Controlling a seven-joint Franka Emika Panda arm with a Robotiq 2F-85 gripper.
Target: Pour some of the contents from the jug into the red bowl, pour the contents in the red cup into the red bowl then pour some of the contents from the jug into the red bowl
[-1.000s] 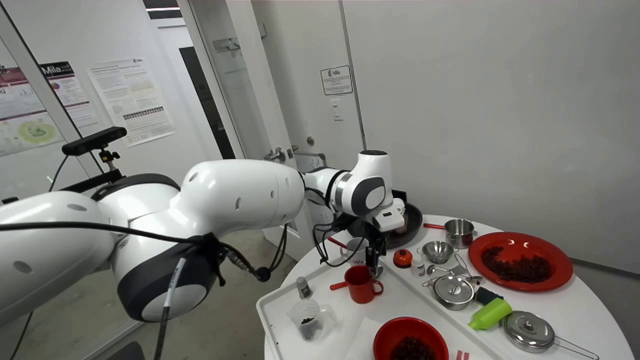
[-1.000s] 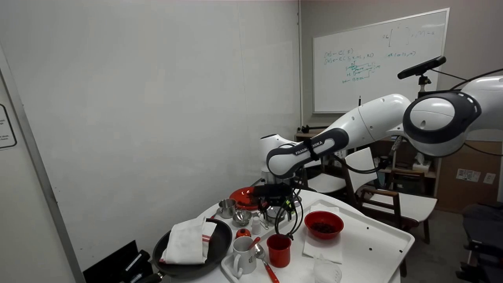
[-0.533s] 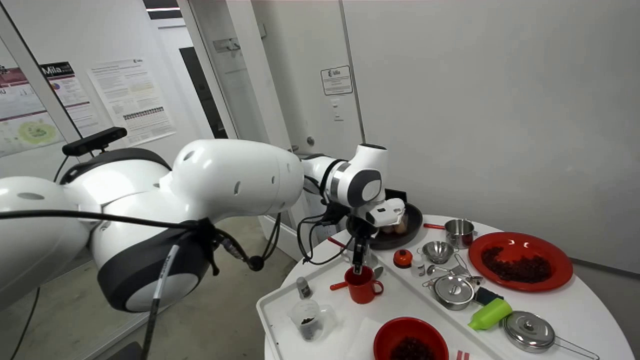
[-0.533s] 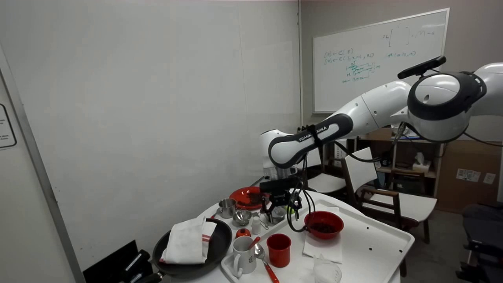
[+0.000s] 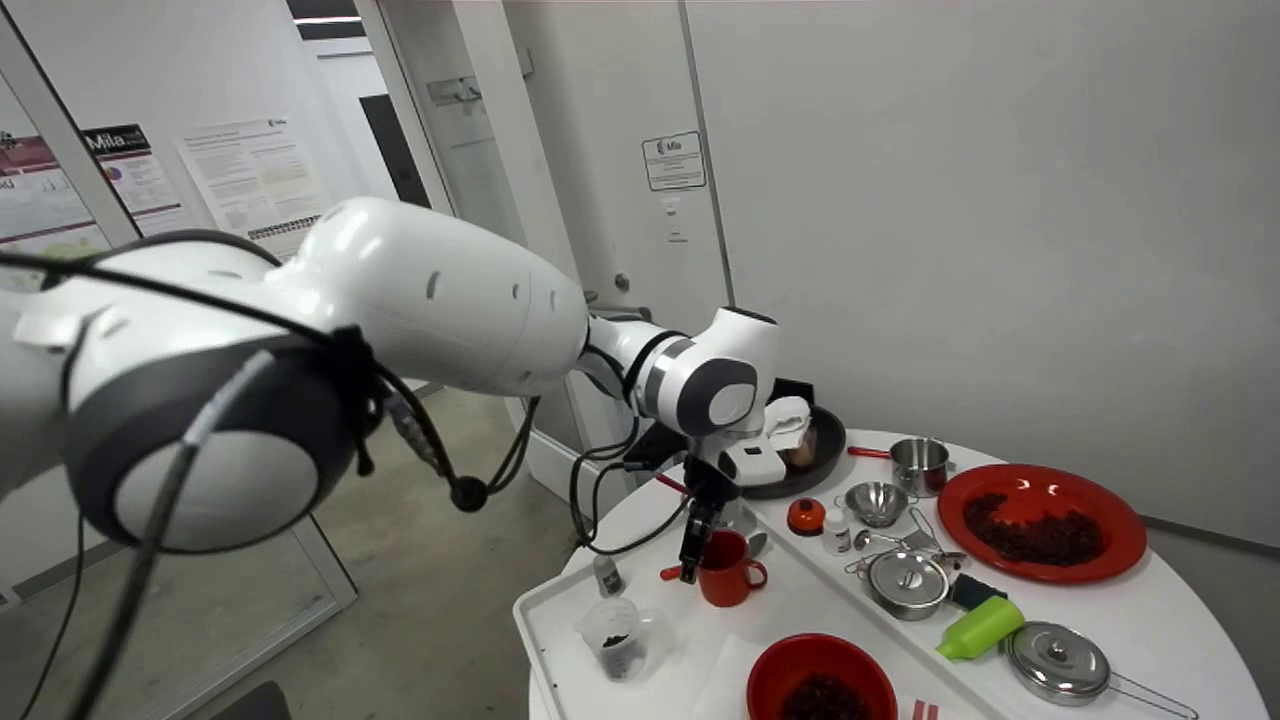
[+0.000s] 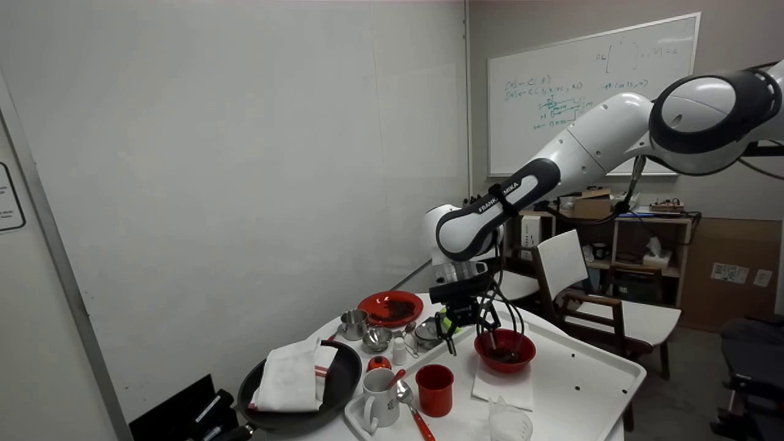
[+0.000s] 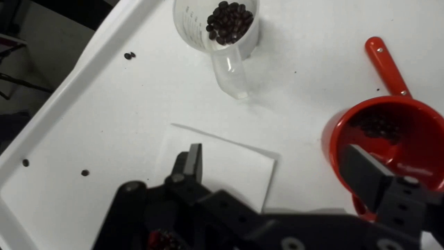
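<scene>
The clear jug (image 5: 594, 632) stands on the tray with dark beans inside; it also shows in an exterior view (image 6: 511, 425) and in the wrist view (image 7: 189, 29). The red cup (image 5: 728, 582) stands upright, also in an exterior view (image 6: 435, 398); the wrist view (image 7: 421, 142) shows dark contents in it. The red bowl (image 5: 785, 665), with dark beans, sits on a napkin, also in an exterior view (image 6: 505, 367); the gripper mostly hides it in the wrist view. My gripper (image 5: 691, 574) is open and empty above the tray, also in an exterior view (image 6: 473, 348). In the wrist view (image 7: 274, 149) one finger overlaps the cup.
A white tray (image 6: 588, 367) carries a white mug (image 6: 381, 401), a red-handled spoon (image 6: 419, 419) and loose beans (image 7: 85, 172). A pan (image 6: 346, 373) with a cloth, a large red dish (image 5: 1115, 535), metal pots (image 5: 905, 580) and a green bottle (image 5: 980, 628) stand beside it.
The gripper has moved from near the cup's rim towards the jug side, leftward and down in an exterior view. The upper arm has risen. The cup, jug and bowl have not moved.
</scene>
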